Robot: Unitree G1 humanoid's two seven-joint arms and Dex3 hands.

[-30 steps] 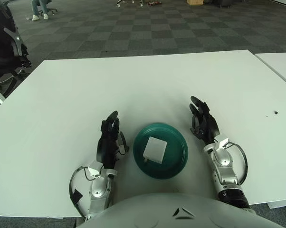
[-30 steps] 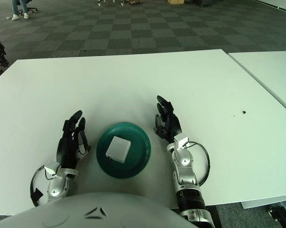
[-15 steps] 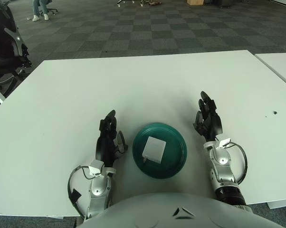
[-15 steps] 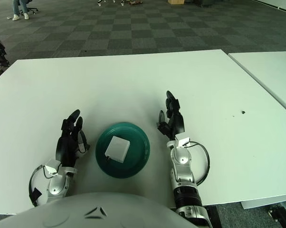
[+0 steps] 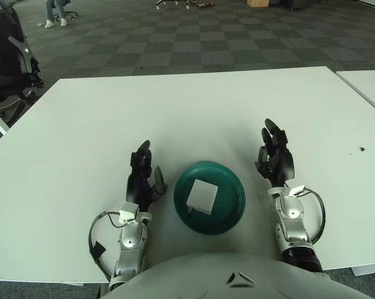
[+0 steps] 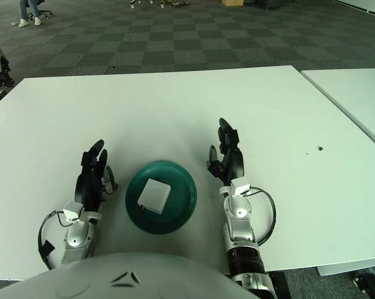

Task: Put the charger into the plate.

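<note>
A white square charger [image 5: 202,196] lies in the dark green plate [image 5: 230,205] near the front edge of the white table. My left hand [image 5: 141,175] hovers above the table just left of the plate, fingers spread and empty. My right hand [image 5: 275,155] hovers above the table to the right of the plate, fingers spread and empty. Neither hand touches the plate or the charger.
A second white table [image 5: 365,84] stands at the right. A black office chair [image 5: 10,65] stands past the table's left edge. A small dark speck [image 5: 361,149] marks the table at the right.
My right hand has moved right and away from the plate's edge, straightening up. My left hand has shifted slightly. The charger and plate stay put.
</note>
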